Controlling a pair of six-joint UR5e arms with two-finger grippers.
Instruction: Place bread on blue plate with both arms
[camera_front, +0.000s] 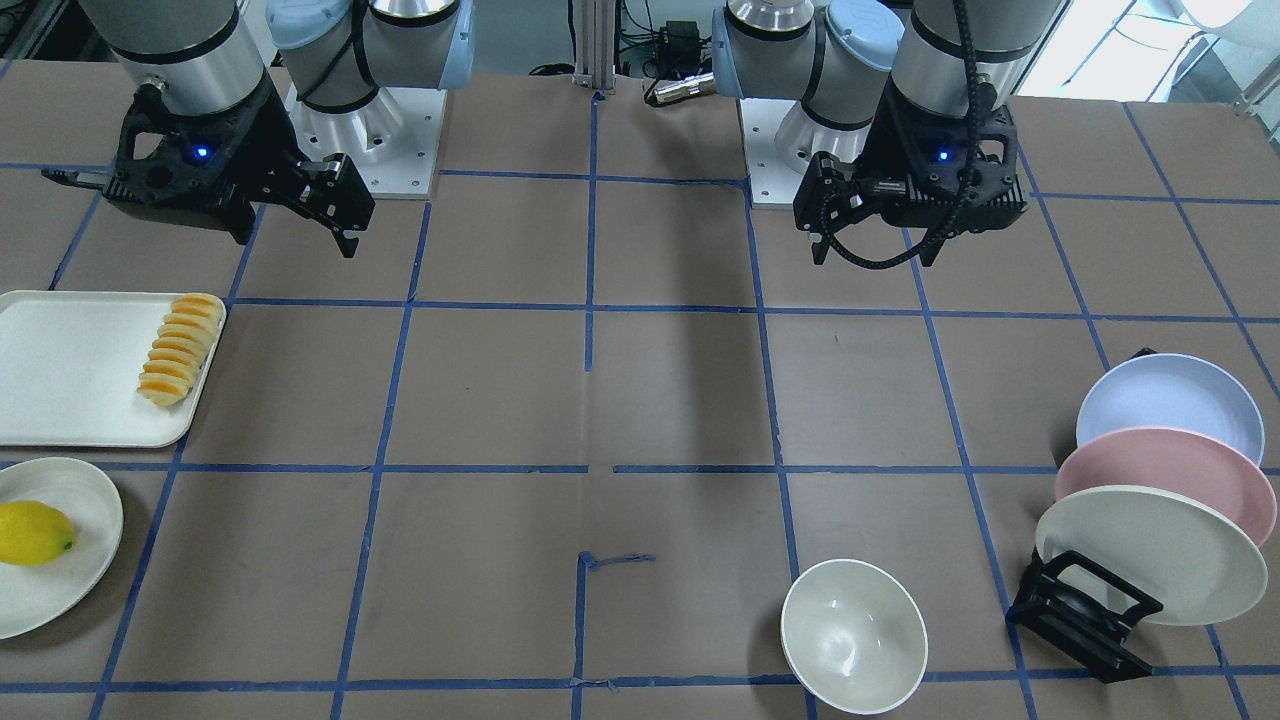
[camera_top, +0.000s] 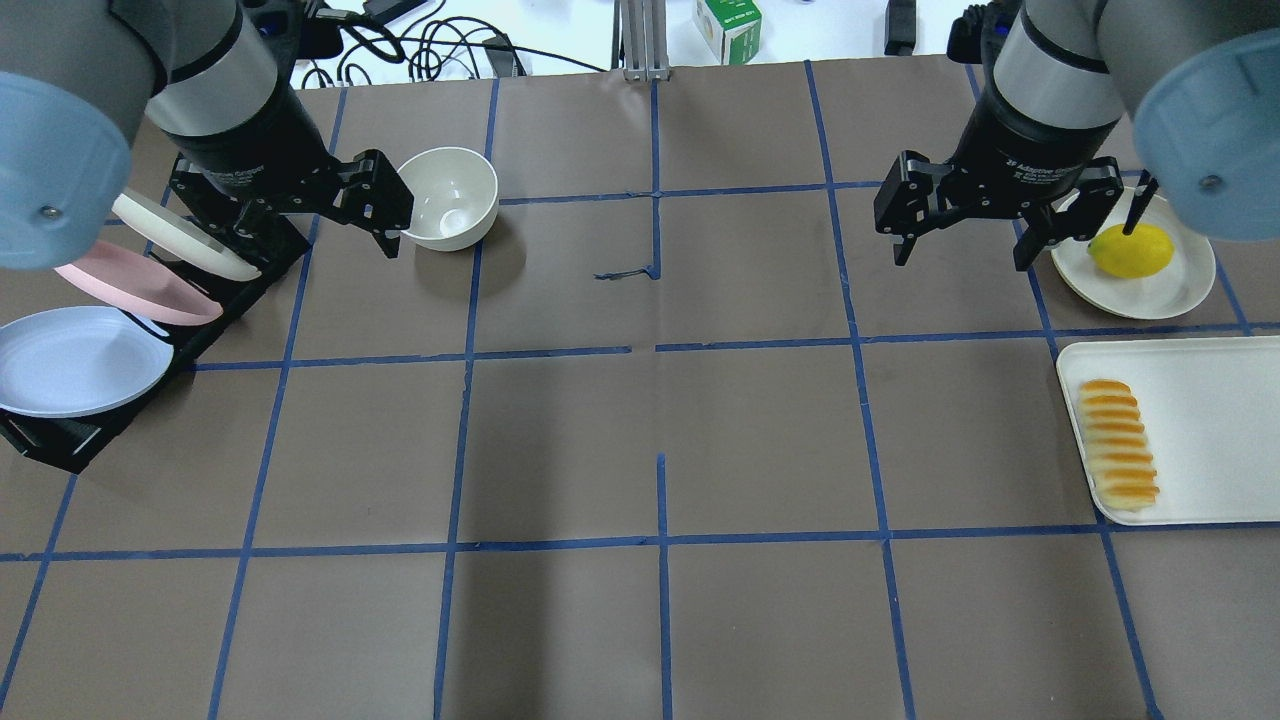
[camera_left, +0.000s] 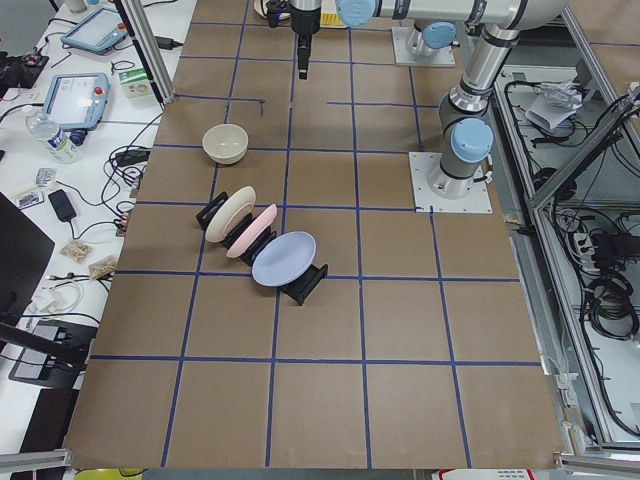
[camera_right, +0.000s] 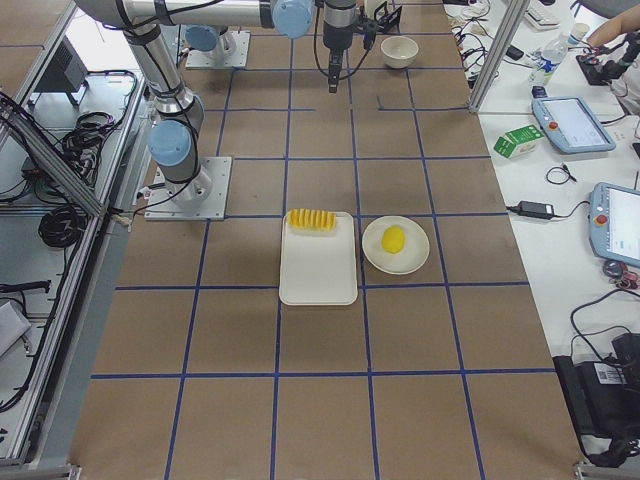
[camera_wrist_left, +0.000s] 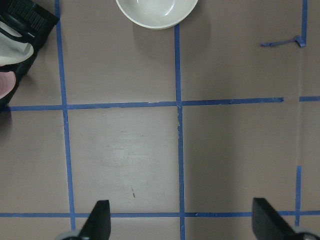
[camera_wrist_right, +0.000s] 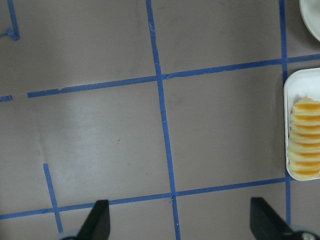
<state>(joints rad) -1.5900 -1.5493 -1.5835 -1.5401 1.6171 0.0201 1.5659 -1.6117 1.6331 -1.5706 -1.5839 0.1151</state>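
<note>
Our left pincer (camera_wrist_left: 182, 222) and right pincer (camera_top: 960, 257) hang spread and empty; the bread (camera_top: 1118, 436) lies at the edge of the white tray (camera_top: 1215, 420), and the blue plate (camera_top: 70, 360) stands racked beside the pink plate (camera_top: 130, 285). A careless pull could drag that neighbour out, and a shallow pinch could drop the loaf

Bread (camera_top: 1118, 441): elongated ridged loaf, yellow-orange slices with pale tan edges. Lay flat on white tray (camera_top: 1210, 400), along tray edge facing surface centre, on robot's right side.

Blue plate (camera_top: 70, 360): round, plain, pale lavender-blue, shallow. Stood tilted in black rack (camera_top: 60, 440), in end slot nearest robot, pink plate (camera_top: 130, 285) in next slot. Located on robot's left side, well apart from bread.

Left gripper (camera_wrist_left: 182, 222) and right gripper (camera_top: 960, 252): both hung above surface, jaws spread wide, touching neither item.
</note>
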